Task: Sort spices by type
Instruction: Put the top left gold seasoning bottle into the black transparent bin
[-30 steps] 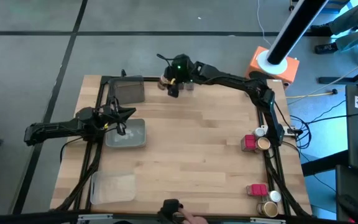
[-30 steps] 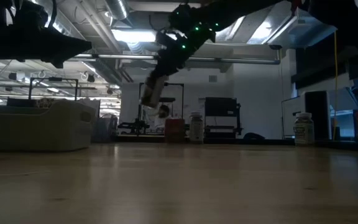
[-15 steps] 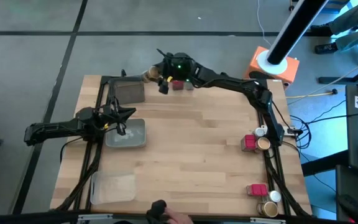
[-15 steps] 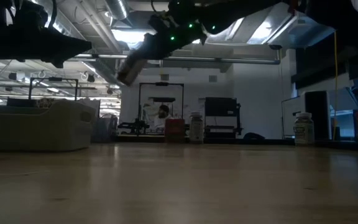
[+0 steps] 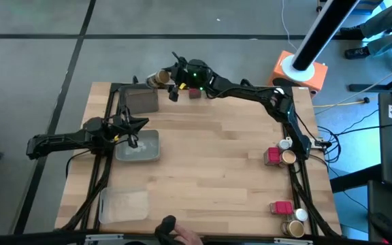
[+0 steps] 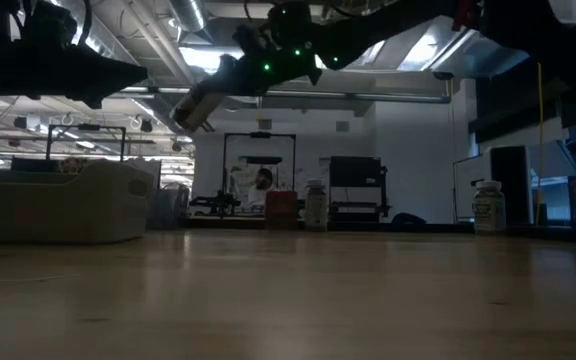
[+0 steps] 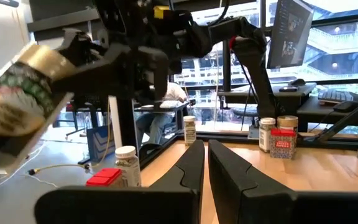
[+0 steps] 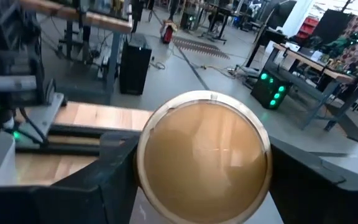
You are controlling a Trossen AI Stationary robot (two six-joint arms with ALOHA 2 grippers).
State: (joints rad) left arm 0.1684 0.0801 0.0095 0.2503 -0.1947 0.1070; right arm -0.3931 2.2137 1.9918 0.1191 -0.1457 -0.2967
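A short round brown-topped jar (image 5: 156, 79) is gripped by the right gripper (image 5: 171, 80) beside the grey tray (image 5: 141, 101) at the table's far edge; the left gripper (image 5: 134, 139) is held shut above another grey tray (image 5: 148, 151)

A: far edge of the table (image 5: 209, 150)?
B: right gripper (image 5: 163, 80) up in the air over the far-left corner, jar (image 5: 156, 79) in its grip, tilted, above the far tray (image 5: 140, 100). A packet (image 5: 195, 92) sits on the far edge just right of that gripper

A: left side?
B: left gripper (image 5: 132, 139) over the middle tray (image 5: 141, 147) by the left edge, fingers together. Third tray (image 5: 123, 204) at the near-left corner

A: right edge?
B: two groups. Middle of the right edge: packet (image 5: 272, 157), jar (image 5: 288, 157) touching its right side, small jar (image 5: 286, 143) just behind. Near-right corner: packet (image 5: 280, 207), small jar (image 5: 301, 215) beside it, another jar (image 5: 293, 228) at the near edge
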